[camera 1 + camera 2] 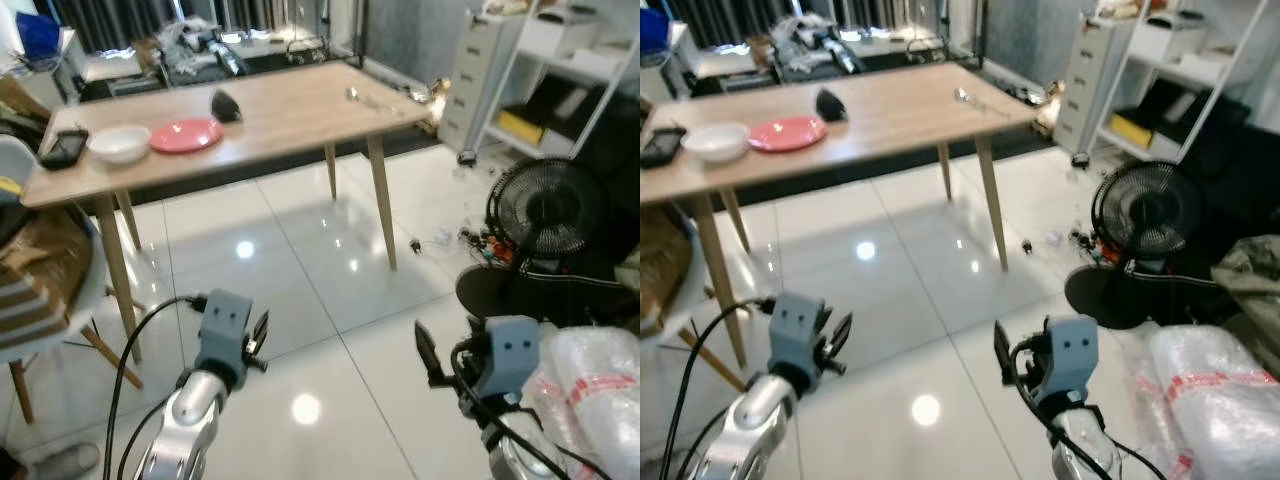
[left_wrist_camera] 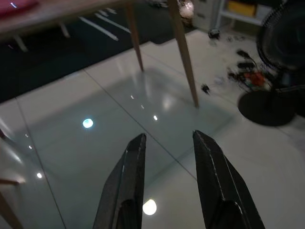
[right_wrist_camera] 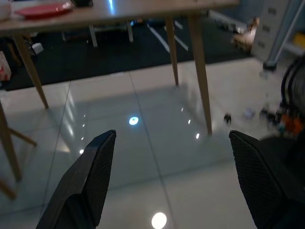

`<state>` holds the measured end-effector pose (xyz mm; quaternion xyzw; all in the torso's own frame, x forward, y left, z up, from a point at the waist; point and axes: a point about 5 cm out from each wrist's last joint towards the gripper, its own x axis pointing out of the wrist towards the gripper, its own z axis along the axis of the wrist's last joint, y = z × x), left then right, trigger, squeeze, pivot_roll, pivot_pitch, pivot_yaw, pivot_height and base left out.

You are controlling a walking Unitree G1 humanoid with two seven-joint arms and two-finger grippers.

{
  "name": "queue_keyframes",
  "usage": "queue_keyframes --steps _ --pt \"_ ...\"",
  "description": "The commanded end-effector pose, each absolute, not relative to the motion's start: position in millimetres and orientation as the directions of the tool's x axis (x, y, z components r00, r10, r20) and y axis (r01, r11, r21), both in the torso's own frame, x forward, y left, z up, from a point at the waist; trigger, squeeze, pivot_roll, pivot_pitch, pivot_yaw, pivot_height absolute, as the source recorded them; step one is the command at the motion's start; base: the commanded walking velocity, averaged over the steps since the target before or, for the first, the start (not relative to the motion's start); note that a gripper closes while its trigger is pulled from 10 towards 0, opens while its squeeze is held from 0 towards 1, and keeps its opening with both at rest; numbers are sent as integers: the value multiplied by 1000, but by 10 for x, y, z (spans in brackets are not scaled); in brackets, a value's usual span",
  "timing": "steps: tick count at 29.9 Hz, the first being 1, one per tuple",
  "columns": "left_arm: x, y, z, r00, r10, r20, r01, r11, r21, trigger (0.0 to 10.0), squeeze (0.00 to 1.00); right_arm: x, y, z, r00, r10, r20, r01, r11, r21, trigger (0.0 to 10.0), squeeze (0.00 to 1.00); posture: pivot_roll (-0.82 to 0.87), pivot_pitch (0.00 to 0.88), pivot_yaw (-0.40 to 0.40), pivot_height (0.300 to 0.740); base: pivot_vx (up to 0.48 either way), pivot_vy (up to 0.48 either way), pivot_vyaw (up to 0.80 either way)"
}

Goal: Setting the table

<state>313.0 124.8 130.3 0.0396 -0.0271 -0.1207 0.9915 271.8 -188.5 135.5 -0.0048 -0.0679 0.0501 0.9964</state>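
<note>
Take the wooden counter point(image 1: 290, 115) as your landmark. At its left end a white chair point(image 1: 45, 290) stands pushed up beside it, with brown paper and a striped cloth piled on the seat. On the counter's left end you have a dark phone-like object point(image 1: 63, 147), and just right of it a white bowl point(image 1: 119, 144). The red plate point(image 1: 186, 134) sits right beside the bowl, rims touching or nearly so; you cannot tell which. Just beyond the plate, toward the counter's middle, lies a small black object point(image 1: 226, 105). Near the counter's right end some metal cutlery point(image 1: 362, 98) lies well apart from the plate.

In front of the counter, over the glossy white tile floor point(image 1: 320, 290), your left tool point(image 1: 259, 338) hovers below the counter's left half. Its two black fingers point(image 2: 126, 183) are spread slightly, with nothing between them, pointing at the floor under the counter. Your right tool point(image 3: 174, 186) hangs below the counter's right end, fingers spread wide and empty.

Right of the counter, a black floor fan point(image 1: 545, 215) stands on the tiles with loose clutter beside its base. Behind it are a white drawer unit point(image 1: 478, 75) and white shelving point(image 1: 580, 70). Nearest you on the far right sits a clear plastic-wrapped bundle point(image 1: 590, 385).
</note>
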Motion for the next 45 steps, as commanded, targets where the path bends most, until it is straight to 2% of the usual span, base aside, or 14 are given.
queue_keyframes --steps 1,29,45 --pt "3100 1330 1225 976 -218 14 216 972 96 10000 0 2700 -1845 1315 986 108 124 -107 994 -13 10000 0 -39 84 106 740 446 0 0" --pt "3112 1339 1237 976 -215 18 212 973 94 10000 0 2719 -1831 1327 985 112 130 -111 994 -13 10000 0 -34 78 107 740 440 0 0" --pt "3110 1329 1240 977 -214 20 211 972 100 10000 0 2716 -1823 1316 985 117 127 -116 993 -17 10000 0 -37 75 106 740 0 0 0"
